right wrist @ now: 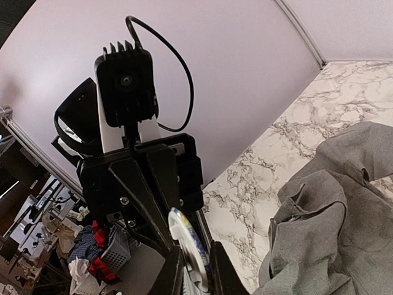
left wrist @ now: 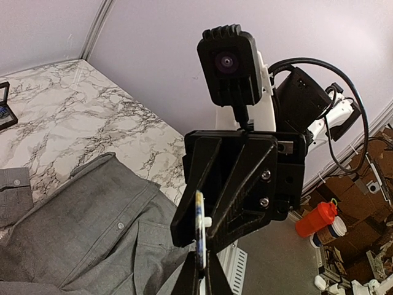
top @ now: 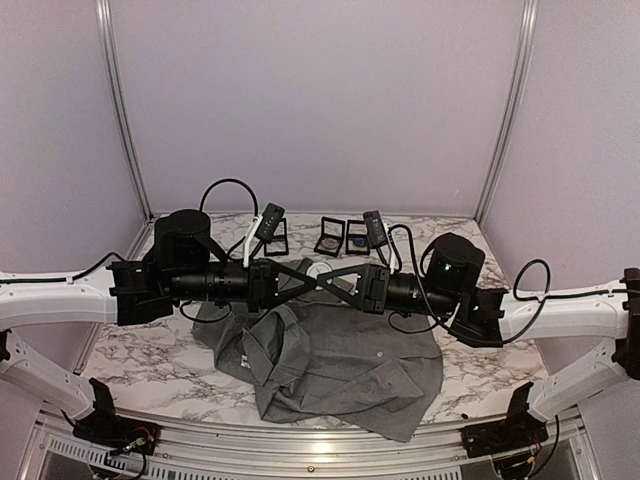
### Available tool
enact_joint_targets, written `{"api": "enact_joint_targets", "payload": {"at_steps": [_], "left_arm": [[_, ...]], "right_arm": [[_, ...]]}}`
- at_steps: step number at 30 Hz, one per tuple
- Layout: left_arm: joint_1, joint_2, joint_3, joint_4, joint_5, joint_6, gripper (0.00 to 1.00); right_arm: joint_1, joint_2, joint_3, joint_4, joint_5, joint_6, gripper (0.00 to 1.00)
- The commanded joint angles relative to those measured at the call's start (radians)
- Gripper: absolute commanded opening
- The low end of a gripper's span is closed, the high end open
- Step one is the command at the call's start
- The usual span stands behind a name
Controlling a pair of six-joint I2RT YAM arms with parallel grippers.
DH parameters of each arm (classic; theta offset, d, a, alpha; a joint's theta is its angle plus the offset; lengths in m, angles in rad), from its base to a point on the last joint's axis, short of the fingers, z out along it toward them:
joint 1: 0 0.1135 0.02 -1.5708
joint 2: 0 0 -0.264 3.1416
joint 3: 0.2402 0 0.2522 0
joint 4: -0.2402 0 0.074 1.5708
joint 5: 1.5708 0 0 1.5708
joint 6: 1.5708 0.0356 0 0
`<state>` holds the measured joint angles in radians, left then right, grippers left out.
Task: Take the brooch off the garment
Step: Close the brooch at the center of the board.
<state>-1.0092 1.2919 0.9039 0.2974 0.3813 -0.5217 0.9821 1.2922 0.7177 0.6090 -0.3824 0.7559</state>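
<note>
The brooch (top: 318, 269) is a round white disc with a blue and yellow face, held in the air over the back part of the garment (top: 330, 360), apart from the cloth. My left gripper (top: 308, 277) and right gripper (top: 333, 275) meet tip to tip on it. In the left wrist view the left gripper (left wrist: 202, 270) is shut on the edge of the brooch (left wrist: 199, 227). In the right wrist view the right gripper (right wrist: 196, 273) is shut on the brooch (right wrist: 187, 243) and its white back piece. The garment (left wrist: 73, 227) is a grey shirt (right wrist: 344, 215) lying crumpled on the marble table.
Three small black cases (top: 330, 237) stand open along the back of the table (top: 130, 350), one near the left arm (top: 277, 237). Purple walls and metal posts close in the back and sides. An orange bottle (left wrist: 316, 218) stands off the table.
</note>
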Motion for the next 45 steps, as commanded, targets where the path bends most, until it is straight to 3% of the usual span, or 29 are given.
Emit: {"api": "enact_joint_targets", "payload": {"at_steps": [1, 17, 45], "left_arm": [[-0.043, -0.004, 0.042, -0.032, 0.029, 0.043, 0.00], [-0.059, -0.009, 0.033, -0.031, -0.023, 0.049, 0.00], [-0.058, 0.013, -0.040, 0.106, -0.109, -0.124, 0.00]], "right_arm": [[0.002, 0.029, 0.033, 0.042, -0.003, 0.026, 0.14], [0.002, 0.041, 0.018, 0.086, 0.027, 0.063, 0.14], [0.003, 0.006, -0.009, 0.167, 0.022, -0.007, 0.21]]}}
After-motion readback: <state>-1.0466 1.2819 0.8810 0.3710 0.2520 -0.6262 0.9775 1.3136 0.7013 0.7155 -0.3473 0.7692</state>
